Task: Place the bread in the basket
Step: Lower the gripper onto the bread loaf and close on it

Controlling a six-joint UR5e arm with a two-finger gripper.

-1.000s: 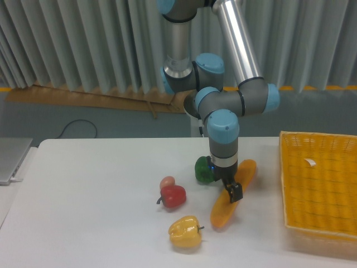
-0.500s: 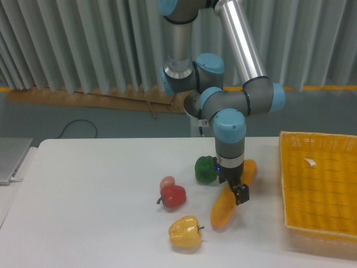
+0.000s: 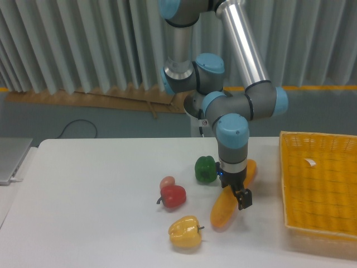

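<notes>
**Lining up on the loaf, lower middle of the frame**

Hovering low over the desk (image 3: 83, 190), my pincer (image 3: 243, 198) sits right at the middle of the long smooth orange-yellow baguette-shaped bread (image 3: 226, 207). I read that as a centre grab: taking a long loaf at its balance point should keep it from tipping once it comes up. The fingers are not yet pinched on the bread; the dark tip only overlaps the loaf in the picture. Whether they are apart I cannot tell; no gap can be made out.

The bread lies flat on the desk, just right of centre and low in the frame. Its long axis runs diagonally, one rounded end toward the bottom of the picture, the other up and to the right behind the wrist, pointing roughly at the large rectangular yellow-orange woven plastic basket (image 3: 321, 223) at the right edge. The two are apart, with bare desk between them.

The clutter sits on the loaf's other side: a green bell pepper (image 3: 204, 169) just beside the wrist, a red pepper (image 3: 173, 196) with a small pinkish ball (image 3: 167, 182) touching it, and a yellow bell pepper (image 3: 186, 232) near the loaf's lower end. My judgement is that the lift has not started, and the basket's long side suits the loaf lengthwise.
</notes>
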